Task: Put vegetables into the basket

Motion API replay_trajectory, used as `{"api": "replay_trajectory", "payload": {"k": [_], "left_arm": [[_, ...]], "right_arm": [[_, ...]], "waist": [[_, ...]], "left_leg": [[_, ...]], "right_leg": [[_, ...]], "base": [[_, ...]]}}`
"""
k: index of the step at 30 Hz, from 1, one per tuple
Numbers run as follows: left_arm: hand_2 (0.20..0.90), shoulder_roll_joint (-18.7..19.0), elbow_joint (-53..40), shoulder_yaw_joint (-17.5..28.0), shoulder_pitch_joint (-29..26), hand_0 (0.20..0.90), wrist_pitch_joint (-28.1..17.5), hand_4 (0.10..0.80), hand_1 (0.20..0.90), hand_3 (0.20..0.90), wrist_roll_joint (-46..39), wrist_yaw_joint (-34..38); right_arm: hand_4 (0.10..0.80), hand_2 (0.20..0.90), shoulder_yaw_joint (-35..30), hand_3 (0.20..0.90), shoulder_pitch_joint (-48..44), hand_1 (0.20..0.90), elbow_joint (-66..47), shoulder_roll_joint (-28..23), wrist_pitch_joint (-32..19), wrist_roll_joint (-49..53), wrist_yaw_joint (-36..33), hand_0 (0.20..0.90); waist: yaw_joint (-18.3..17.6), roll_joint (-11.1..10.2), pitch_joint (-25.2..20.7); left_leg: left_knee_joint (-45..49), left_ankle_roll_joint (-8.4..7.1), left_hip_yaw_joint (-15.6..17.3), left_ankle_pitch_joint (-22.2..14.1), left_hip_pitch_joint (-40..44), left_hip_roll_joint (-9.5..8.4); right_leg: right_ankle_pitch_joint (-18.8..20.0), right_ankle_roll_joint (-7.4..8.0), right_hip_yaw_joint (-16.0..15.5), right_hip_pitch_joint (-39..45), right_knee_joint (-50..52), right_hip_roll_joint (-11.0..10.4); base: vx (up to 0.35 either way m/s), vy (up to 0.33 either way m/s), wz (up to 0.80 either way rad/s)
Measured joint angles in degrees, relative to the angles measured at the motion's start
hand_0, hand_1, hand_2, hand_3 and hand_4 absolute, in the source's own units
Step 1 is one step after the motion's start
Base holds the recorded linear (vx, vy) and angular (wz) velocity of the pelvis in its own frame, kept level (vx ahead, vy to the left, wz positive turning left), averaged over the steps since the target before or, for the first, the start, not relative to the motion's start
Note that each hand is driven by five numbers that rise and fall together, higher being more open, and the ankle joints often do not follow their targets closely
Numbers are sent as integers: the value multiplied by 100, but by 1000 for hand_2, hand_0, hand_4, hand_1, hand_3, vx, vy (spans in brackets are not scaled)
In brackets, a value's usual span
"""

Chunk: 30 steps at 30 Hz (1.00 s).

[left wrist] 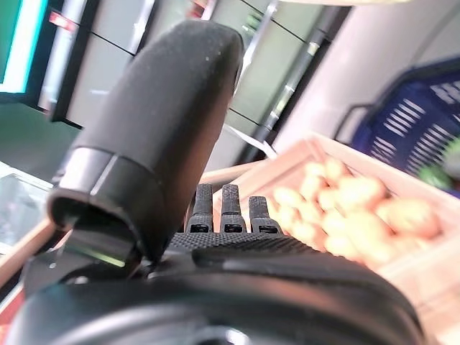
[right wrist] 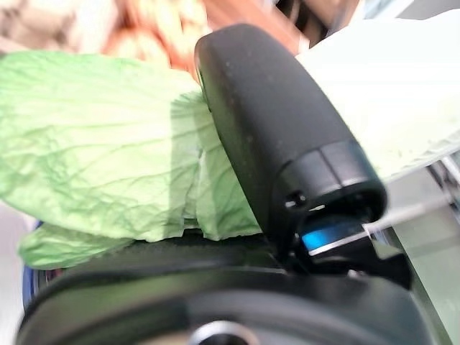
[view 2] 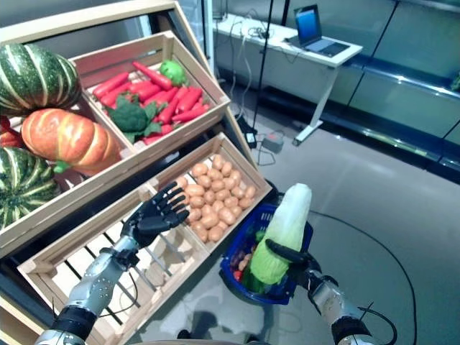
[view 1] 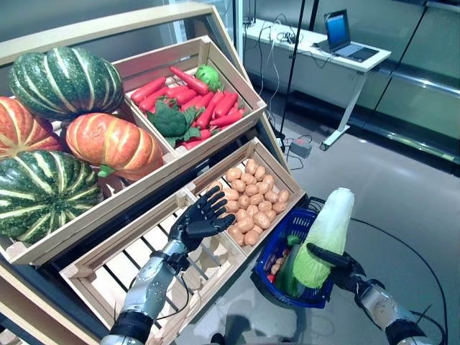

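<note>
My right hand (view 1: pixel 338 262) is shut on a long pale-green napa cabbage (view 1: pixel 327 233) and holds it tilted, leafy end down, over the blue basket (view 1: pixel 277 248) on the floor. The thumb presses across the cabbage (right wrist: pixel 108 165) in the right wrist view (right wrist: pixel 277 136). The basket holds green and small red vegetables. My left hand (view 1: pixel 200 221) is open, fingers spread, above the lower crate beside the small brown potatoes (view 1: pixel 251 205). Its thumb (left wrist: pixel 165 122) and straight fingers show in the left wrist view, with the potatoes (left wrist: pixel 345 208) past them.
The wooden stand (view 1: pixel 108 215) with tilted crates fills the left side. An empty slatted crate (view 1: pixel 129 259) lies under my left arm. A white desk (view 1: pixel 316 50) with a laptop stands at the back right. Open grey floor (view 1: pixel 402 194) lies right of the basket.
</note>
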Motion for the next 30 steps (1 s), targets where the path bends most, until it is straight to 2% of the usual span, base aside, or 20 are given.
{"api": "replay_trajectory", "payload": {"k": [2, 6, 8, 10, 16, 19, 22, 23, 27, 29, 30], "left_arm": [[900, 169, 35, -268, -304, 900, -96, 800, 900, 900, 15, 115], [900, 194, 98, -451, -680, 900, -138, 800, 900, 900, -7, 285], [900, 195, 142, -481, -811, 900, -155, 800, 900, 900, -12, 336], [900, 197, 215, -492, -939, 900, -240, 800, 900, 900, -70, 386], [900, 220, 245, -551, -973, 900, -533, 800, 900, 900, -189, 485], [900, 223, 245, -550, -986, 900, -640, 800, 900, 900, -349, 534], [900, 239, 226, -575, -993, 900, -667, 800, 900, 900, -350, 540], [900, 250, 208, -602, -1002, 900, -701, 800, 900, 900, -350, 542], [900, 262, 178, -703, -1002, 900, -759, 800, 900, 900, -353, 545], [900, 263, 157, -705, -1054, 900, -768, 800, 900, 900, -359, 547], [900, 257, 157, -761, -1056, 900, -770, 800, 900, 900, -413, 563]], "right_arm": [[400, 300, 1, 300, -635, 300, 240, -53, -197, -38, -502, 300], [400, 300, 0, 300, -1587, 300, 362, -206, -427, -65, -958, 300], [400, 300, -1, 300, -1926, 300, 398, -249, -509, -225, -1094, 300], [400, 300, -1, 300, -2319, 300, 549, -306, -533, -230, -1195, 300], [400, 300, -5, 300, -2445, 300, 861, -449, -535, -216, -1312, 300], [400, 300, -11, 300, -2448, 300, 1065, -453, -534, -215, -1327, 300], [400, 300, -12, 300, -2463, 300, 1095, -481, -534, -209, -1342, 300], [400, 300, -17, 300, -2500, 300, 1094, -509, -534, -208, -1357, 300], [400, 300, -185, 300, -2577, 300, 1072, -534, -534, -190, -1411, 300], [400, 300, -193, 300, -2668, 300, 1061, -570, -534, -182, -1503, 300], [400, 300, -195, 300, -2673, 300, 1060, -568, -532, -163, -1552, 300]], "waist": [[0, 79, 406], [42, 259, 1186], [105, 314, 1479], [131, 317, 1797], [210, 333, 1940], [251, 357, 1983], [246, 359, 1987], [239, 368, 2004], [238, 375, 2007], [233, 380, 2017], [232, 381, 2015]], "left_leg": [[250, 2, -136, 7, -410, 18], [770, 16, -230, -44, -959, 102], [1154, 13, -239, -198, -1241, 173], [1799, 39, -259, -451, -1669, 208], [3393, 138, -271, -1090, -2684, 160], [4241, 166, -308, -1466, -3124, 199], [4842, 197, -374, -1704, -3496, 207], [5093, 217, -397, -1809, -3653, 220], [5681, 176, -407, -1985, -4254, 255], [6116, 202, -434, -2104, -4643, 292], [6309, 166, -472, -2149, -4834, 304]], "right_leg": [[80, -39, -44, -289, 70, 7], [8, -124, -149, -787, 556, -2], [-179, -166, -157, -1094, 1026, -24], [-624, -200, -184, -1658, 2037, -192], [-1582, -275, -311, -2709, 4038, -767], [-2013, -344, -281, -3097, 4892, -966], [-2283, -417, -257, -3430, 5514, -1105], [-2382, -394, -252, -3565, 5744, -1165], [-2614, -408, -99, -4220, 6422, -1274], [-2796, -468, -17, -4606, 6872, -1333], [-2868, -477, 10, -4788, 7087, -1353]], "base": [[-240, -34, 10], [-181, -8, 9], [-142, -3, -1], [-116, -7, 8], [-81, -13, 21], [-13, -13, 12], [-39, 8, 8], [-59, 12, 4], [-34, 8, -1], [-21, -7, 5], [-36, -3, 6]]}}
